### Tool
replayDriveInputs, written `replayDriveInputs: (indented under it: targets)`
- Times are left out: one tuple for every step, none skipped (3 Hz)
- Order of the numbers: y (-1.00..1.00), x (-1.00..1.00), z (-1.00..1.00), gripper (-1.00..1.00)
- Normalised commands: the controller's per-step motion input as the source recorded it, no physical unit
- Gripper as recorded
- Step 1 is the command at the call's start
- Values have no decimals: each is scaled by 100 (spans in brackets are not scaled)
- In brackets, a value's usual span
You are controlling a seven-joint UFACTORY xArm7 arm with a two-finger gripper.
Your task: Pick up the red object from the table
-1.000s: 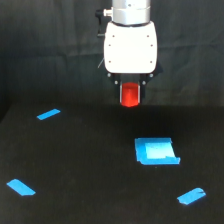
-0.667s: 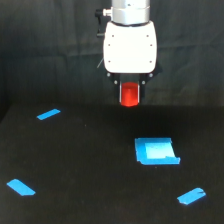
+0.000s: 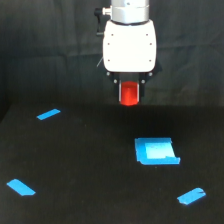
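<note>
Up near the top of the exterior view hangs the gripper (image 3: 130, 92), under a big white box with a silver part on top. Its two short dark fingers (image 3: 120, 90) point down and are pressed on the red object (image 3: 130, 93), one on each side. The red object is a small round thing, standing up straight. It is thinner than the white box above it. It is up in the air and does not touch the bench (image 3: 90, 165); its bottom edge shows in front of the dark cloth (image 3: 45, 50) behind.

The bench is flat and black. A blue square patch (image 3: 156, 151) lies on it, lower down and a little toward the exterior view's right of the red object, well apart from it. Its middle looks lighter than its edges. Three blue tape strips lie on the bench too. One strip (image 3: 48, 114) is on the exterior view's left, farther back. Another strip (image 3: 21, 187) is at the near left corner. The last strip (image 3: 191, 196) is at the near right, just below the blue square patch.
</note>
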Motion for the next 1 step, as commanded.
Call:
replayDriveInputs:
  targets:
    - [-5,1,9,-84]
